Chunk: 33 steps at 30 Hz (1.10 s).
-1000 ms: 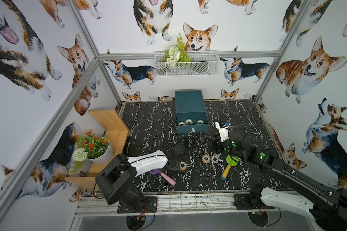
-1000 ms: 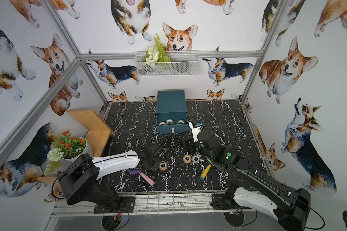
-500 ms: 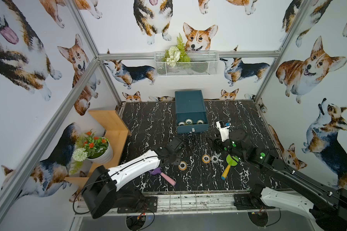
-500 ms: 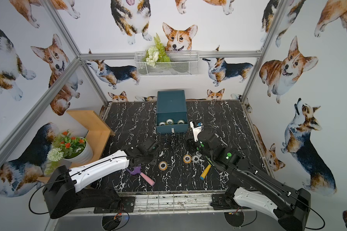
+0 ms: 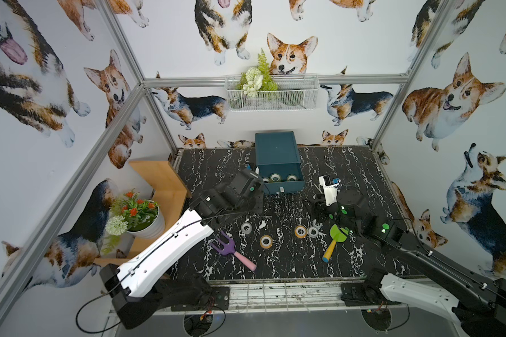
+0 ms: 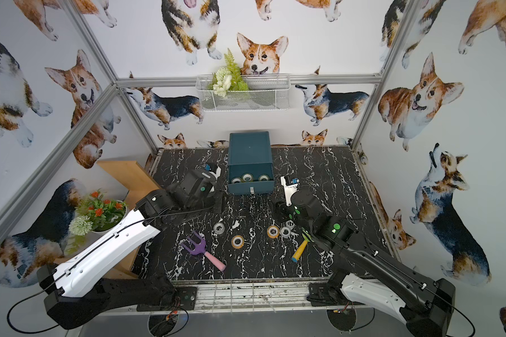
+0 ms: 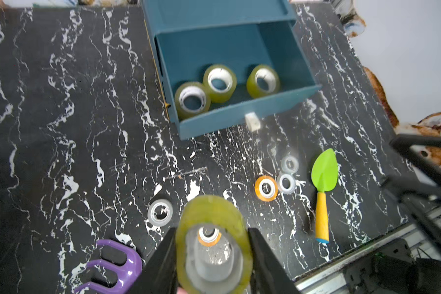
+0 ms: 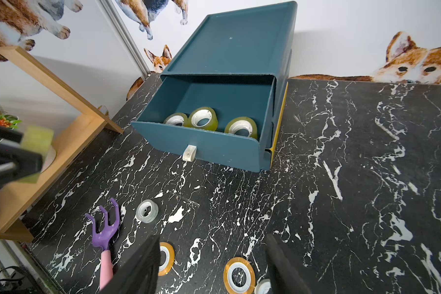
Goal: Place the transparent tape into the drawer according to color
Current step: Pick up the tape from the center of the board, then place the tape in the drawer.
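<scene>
Drawer unit: a teal box (image 5: 276, 151) at the back of the black marble tabletop (image 5: 348, 166), its top drawer (image 7: 239, 119) pulled open towards the arms, with a white pull tab on its front wall.
In the drawer: three yellow-green rolls (image 7: 192, 100) (image 7: 219, 82) (image 7: 263, 81) lying against the front wall, two of them touching.
Left claw: the left claw (image 7: 211, 244) is clamped on a fourth yellow-green roll (image 7: 214, 216), one finger on each side.
Held roll, place: raised off the tabletop, off the drawer's front corner on the wooden shelf's side, not over the drawer.
Right claw: the right claw (image 8: 211, 252) has its jaws spread with nothing between them, and it hangs in front of the drawer above the orange rolls.
Loose tape: all in front of the drawer, a grey-clear roll (image 5: 246, 228), two orange rolls (image 5: 266, 241) (image 5: 300, 231) and two clear rolls (image 5: 313, 232) (image 5: 317, 224) just beside the second orange one.
Toys: a purple rake (image 5: 227, 248) and a green trowel (image 5: 336, 235) lie further from the drawer than the tape, at either end of the row.
In the way: the right arm's wrist hangs just beside the trowel's blade and the clear pair.
Other containers: a wire basket (image 5: 270, 100) on the wall behind the drawer holds greenery; a white pot (image 5: 151, 227) of flowers sits on the wooden shelf (image 5: 161, 181).
</scene>
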### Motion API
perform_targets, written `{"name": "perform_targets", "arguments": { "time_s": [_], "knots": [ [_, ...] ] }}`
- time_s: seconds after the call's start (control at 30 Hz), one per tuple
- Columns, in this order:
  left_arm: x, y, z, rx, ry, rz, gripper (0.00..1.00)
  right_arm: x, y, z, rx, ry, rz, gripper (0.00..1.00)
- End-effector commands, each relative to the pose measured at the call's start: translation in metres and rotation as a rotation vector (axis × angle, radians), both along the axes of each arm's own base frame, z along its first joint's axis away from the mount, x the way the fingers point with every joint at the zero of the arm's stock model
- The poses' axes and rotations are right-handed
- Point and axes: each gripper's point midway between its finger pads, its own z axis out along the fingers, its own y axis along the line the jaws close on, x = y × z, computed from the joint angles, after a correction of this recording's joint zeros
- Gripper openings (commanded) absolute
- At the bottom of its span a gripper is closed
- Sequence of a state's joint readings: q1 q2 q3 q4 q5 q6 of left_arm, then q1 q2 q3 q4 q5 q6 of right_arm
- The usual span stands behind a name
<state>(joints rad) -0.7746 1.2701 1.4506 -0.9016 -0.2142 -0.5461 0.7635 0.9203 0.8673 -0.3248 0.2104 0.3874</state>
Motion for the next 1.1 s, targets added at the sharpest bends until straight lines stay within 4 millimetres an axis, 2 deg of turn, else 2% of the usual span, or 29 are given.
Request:
{"name": "perform_targets", "arguments": {
  "time_s": [0.0,0.07,0.13,0.27,0.37,0.57,0.77,0.9,1.07],
  "knots": [
    [0.020,-0.006,0.022,0.016,-0.065,-0.013,0.43,0.002,-0.003,0.000,0.014,0.000,-0.024,0.70],
    [0.038,-0.013,0.034,-0.018,-0.089,-0.013,0.43,0.002,-0.004,-0.002,0.015,0.004,-0.028,0.70],
    [0.054,-0.020,0.036,-0.037,-0.100,-0.020,0.43,0.002,-0.005,-0.002,0.017,0.005,-0.032,0.70],
    [0.087,-0.022,0.008,-0.014,-0.036,-0.009,0.42,-0.001,-0.009,-0.003,0.014,0.008,-0.039,0.70],
    [0.101,-0.030,-0.001,-0.004,-0.047,-0.022,0.42,-0.001,-0.012,-0.005,0.015,0.007,-0.047,0.70],
    [0.118,-0.039,-0.013,0.017,-0.041,-0.020,0.42,-0.003,-0.011,-0.008,0.028,0.019,-0.038,0.70],
    [0.128,-0.032,-0.045,0.097,0.015,-0.003,0.42,-0.003,-0.008,-0.012,0.034,0.026,-0.024,0.70],
    [0.133,-0.034,-0.056,0.106,0.031,-0.001,0.42,-0.002,-0.003,-0.016,0.032,0.036,-0.013,0.70],
    [0.137,-0.038,-0.062,0.109,0.042,-0.013,0.49,-0.002,0.001,-0.018,0.048,0.038,0.000,0.72]
  ]
}}
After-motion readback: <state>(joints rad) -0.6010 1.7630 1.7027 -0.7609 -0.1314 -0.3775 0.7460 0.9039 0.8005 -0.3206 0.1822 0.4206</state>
